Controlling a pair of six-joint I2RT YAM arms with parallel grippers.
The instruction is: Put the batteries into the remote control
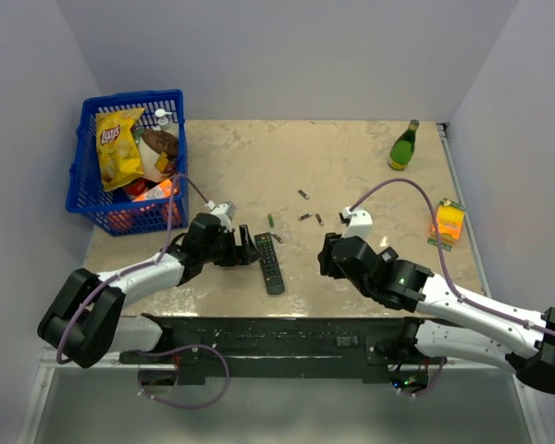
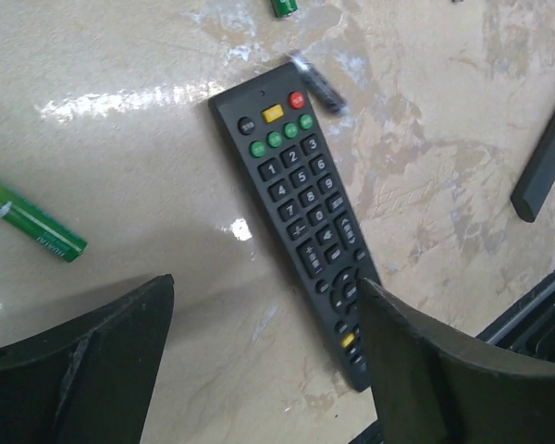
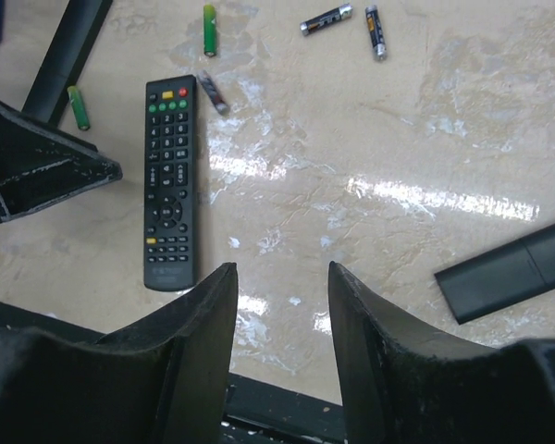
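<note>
Near the front edge of the table (image 1: 240, 157), the left end effector (image 2: 266, 287) hovers with its fingers spread wide, gripping nothing. The remote control (image 1: 269, 263) lies button-side up just below it. Whether a finger touches it cannot be told. To the right, the right end effector (image 3: 280, 270) has its fingers partly spread and is also empty. A dark battery (image 1: 277, 238) lies just beside the remote's top corner, and a green battery (image 1: 270, 220) lies a little beyond. Farther out lie three more dark batteries (image 1: 305, 216). At the far left stands a blue basket (image 1: 76, 171) of snacks, and at the far right a green bottle (image 1: 404, 146).
</note>
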